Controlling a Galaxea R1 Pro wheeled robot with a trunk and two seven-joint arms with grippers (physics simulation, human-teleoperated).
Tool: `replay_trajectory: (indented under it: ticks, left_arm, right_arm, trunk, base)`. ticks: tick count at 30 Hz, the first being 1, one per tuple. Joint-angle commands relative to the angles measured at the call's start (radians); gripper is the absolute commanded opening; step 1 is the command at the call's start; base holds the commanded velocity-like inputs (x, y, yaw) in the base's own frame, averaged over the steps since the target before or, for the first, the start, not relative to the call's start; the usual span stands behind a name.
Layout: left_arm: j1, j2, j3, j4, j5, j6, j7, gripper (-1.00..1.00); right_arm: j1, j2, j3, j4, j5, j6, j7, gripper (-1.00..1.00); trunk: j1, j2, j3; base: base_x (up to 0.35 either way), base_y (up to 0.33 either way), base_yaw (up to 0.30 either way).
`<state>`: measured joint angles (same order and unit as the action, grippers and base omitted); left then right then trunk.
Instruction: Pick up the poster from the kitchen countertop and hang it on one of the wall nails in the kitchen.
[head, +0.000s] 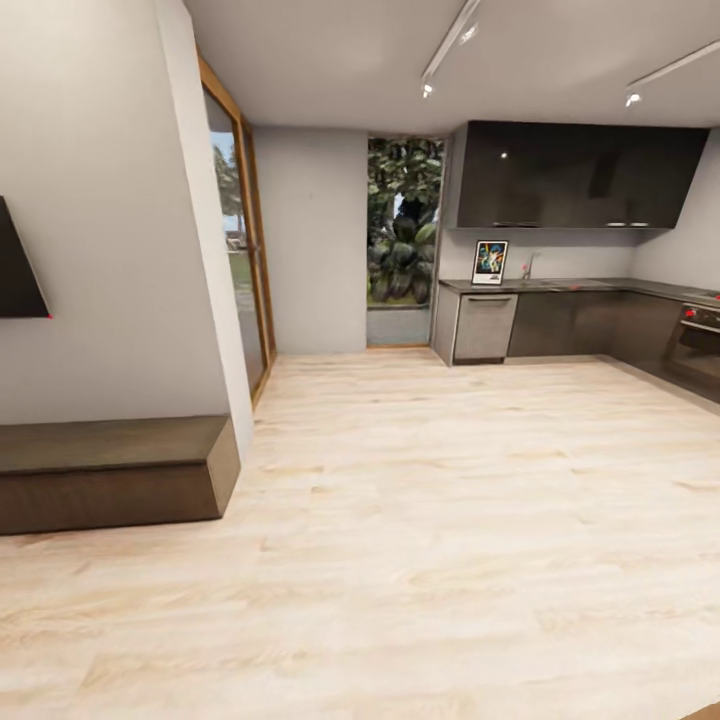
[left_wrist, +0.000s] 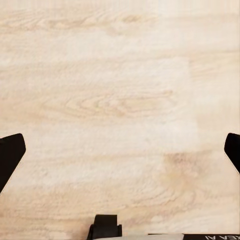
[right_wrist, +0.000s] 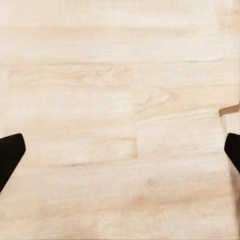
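Far across the room, the poster (head: 490, 262) stands upright on the kitchen countertop (head: 585, 286), leaning against the light wall beside the sink tap. It has a white border and dark, colourful artwork. From this distance the wall nails are too small to make out. In the left wrist view my left gripper (left_wrist: 120, 155) hangs open over the pale wooden floor, its dark fingertips (left_wrist: 10, 155) wide apart with nothing between them. My right gripper (right_wrist: 120, 155) is likewise open above the floor, holding nothing.
A wide wooden floor (head: 420, 520) stretches to the kitchen. A low wooden bench (head: 110, 470) and a dark wall screen (head: 15, 265) are at the left. A glass door (head: 235, 250), a dishwasher (head: 485, 327), an oven (head: 700, 335) and dark upper cabinets (head: 580, 175) line the far walls.
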<state>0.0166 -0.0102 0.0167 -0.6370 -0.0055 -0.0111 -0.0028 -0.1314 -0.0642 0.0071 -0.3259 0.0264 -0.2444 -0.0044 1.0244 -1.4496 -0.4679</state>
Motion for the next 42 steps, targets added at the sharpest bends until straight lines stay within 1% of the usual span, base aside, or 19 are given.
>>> replay_trajectory:
  ticks: [1,24,42]
  left_arm:
    - [0.0,-0.001,0.002,-0.001,-0.001,-0.001,0.0,1.0]
    - [0.0,0.001,0.002,-0.001,-0.001,-0.001,0.0,1.0]
    - [0.0,0.001,0.002,-0.001,-0.001,-0.001,0.0,1.0]
  right_arm:
    - [-0.001,0.0,0.001,0.001,0.003,-0.003,0.0,1.0]
    - [-0.001,0.0,0.001,0.001,0.003,-0.003,0.0,1.0]
    - [-0.001,0.0,0.001,0.001,0.003,-0.003,-0.001,1.0]
  trunk:
    - [0.001,0.0,-0.001]
    - [0.001,0.0,0.0]
    - [0.001,0.0,0.009]
  base:
    - [0.341,0.0,-0.004]
    - [0.341,0.0,-0.008]
    - [0.34,-0.01,-0.234]
